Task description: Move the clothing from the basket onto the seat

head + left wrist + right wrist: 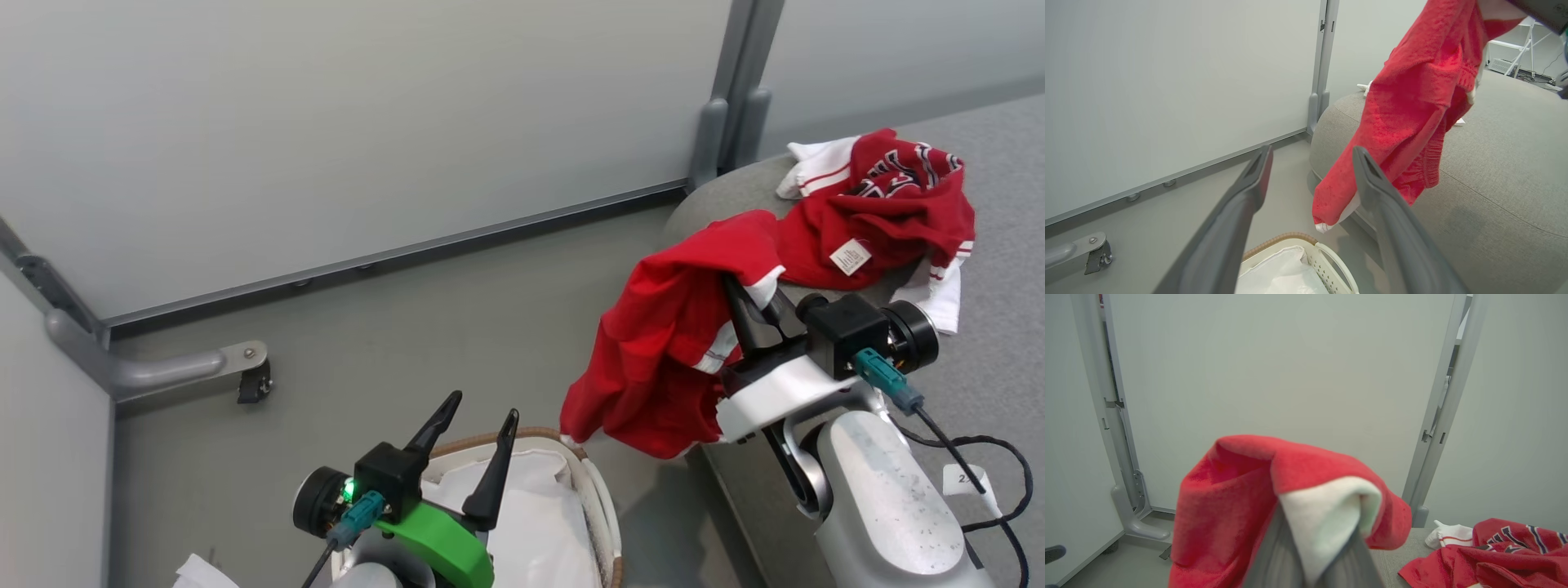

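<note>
Limply, shorts [653,351] hang lengthwise from right fingers [741,318], lower end near basket [602,502].

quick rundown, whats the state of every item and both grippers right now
shorts, hanging from the right gripper, beside the seat's edge
jersey, lying crumpled on the seat
basket, upright, white liner inside, no red clothing in the part shown
left gripper, open, holding nothing, above the basket
right gripper, shut on the shorts
seat, carrying the jersey
</note>
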